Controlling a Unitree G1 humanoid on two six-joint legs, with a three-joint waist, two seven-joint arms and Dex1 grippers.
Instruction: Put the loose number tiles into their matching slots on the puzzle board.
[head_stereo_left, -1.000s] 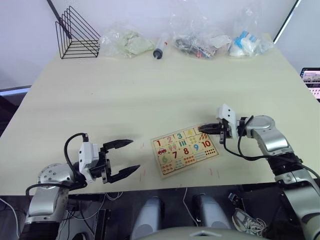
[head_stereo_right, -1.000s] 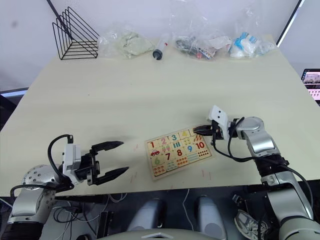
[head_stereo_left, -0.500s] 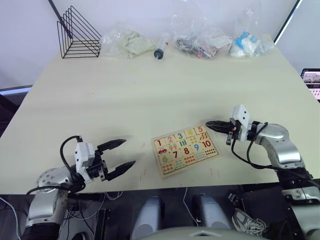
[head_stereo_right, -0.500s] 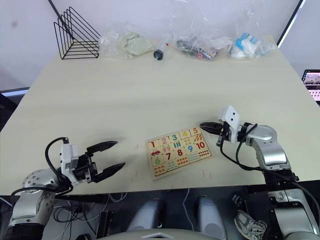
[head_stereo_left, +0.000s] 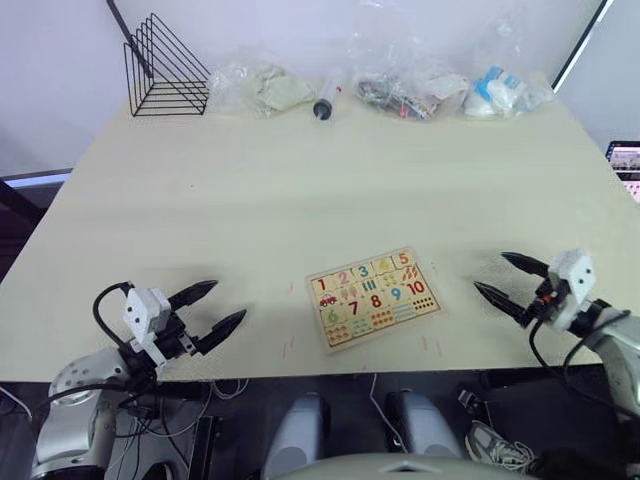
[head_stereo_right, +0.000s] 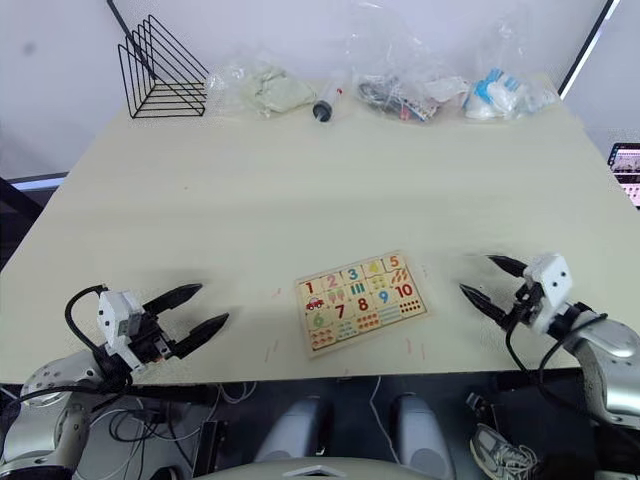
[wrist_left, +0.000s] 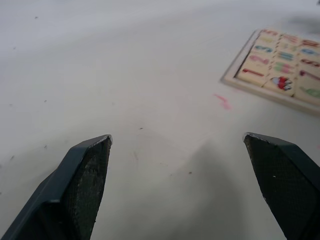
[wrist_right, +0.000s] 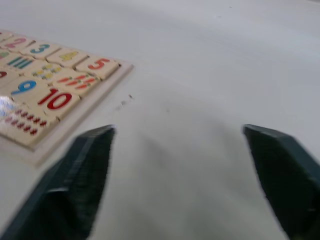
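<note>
Tabletop (head_stereo_left: 300, 180): broad, pale cream, matt, lightly speckled, with faint red marks near the front edge. White wall behind; a dark window frame at the far right corner; part of a screen at the right margin.

Far edge, well apart from the work: black wire rack (head_stereo_left: 165, 68); clear plastic bags (head_stereo_left: 400, 82) of small goods; a syringe-like tube (head_stereo_left: 324, 100) between two of them.

Puzzle board (head_stereo_left: 373, 297): lay flat near the front edge, skewed to the tabletop's edges, roughly midway between the two arms. Its row of number tiles (head_stereo_left: 362, 272), 1 to 5, appeared seated in the slots; no tile lay loose on the tabletop. Task judged complete or nearly so.

Left pincer (head_stereo_left: 207, 309): spread wide, empty, low over the tabletop, well left of the board.

Right pincer (head_stereo_left: 511, 281): spread wide, empty, near the board's right end but apart from it.

Risks, judged: the board is light and unanchored, so a pincer sweeping inward could shove it toward the front edge or tip it, spilling the tiles. A tile sitting proud in its slot could lift out if nudged; seating cannot be confirmed.
</note>
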